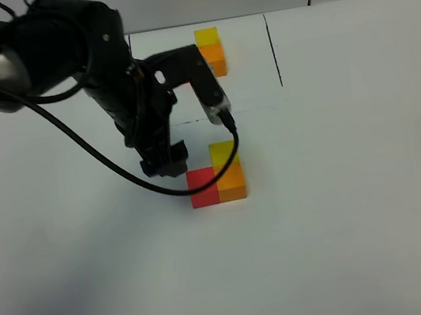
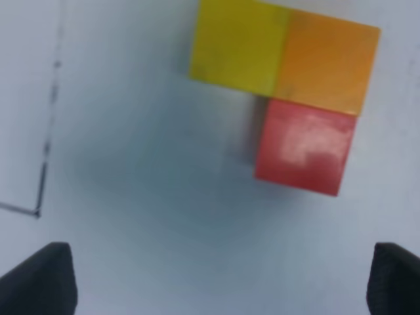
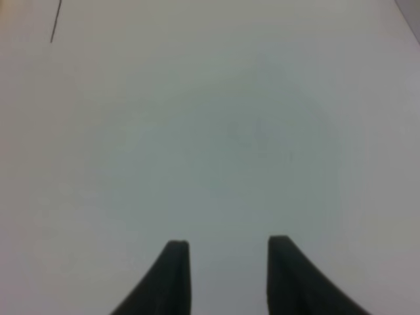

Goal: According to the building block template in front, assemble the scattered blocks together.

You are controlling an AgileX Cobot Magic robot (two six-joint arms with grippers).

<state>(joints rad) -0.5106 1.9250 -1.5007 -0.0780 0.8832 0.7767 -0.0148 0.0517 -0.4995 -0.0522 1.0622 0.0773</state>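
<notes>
The scattered blocks lie joined in an L on the white table: yellow cube [image 1: 222, 153], orange cube [image 1: 232, 180] and red cube [image 1: 203, 187]. They also show in the left wrist view as yellow [image 2: 237, 44], orange [image 2: 328, 60] and red [image 2: 304, 146]. My left gripper [image 1: 166, 162] is open and empty just left of them, with its fingertips [image 2: 41, 279] wide apart and short of the cubes. The template's yellow cube [image 1: 207, 36] and orange cube [image 1: 214, 57] sit at the back; its red cube is hidden behind my left arm. My right gripper [image 3: 226, 269] is open and empty over bare table.
The thin black frame line [image 1: 275, 50] runs right of the template, and another part of it shows in the left wrist view [image 2: 49, 131]. My left arm [image 1: 104, 70] and its cable [image 1: 83, 144] cover the table's back left. The table [image 1: 355, 184] is plain white.
</notes>
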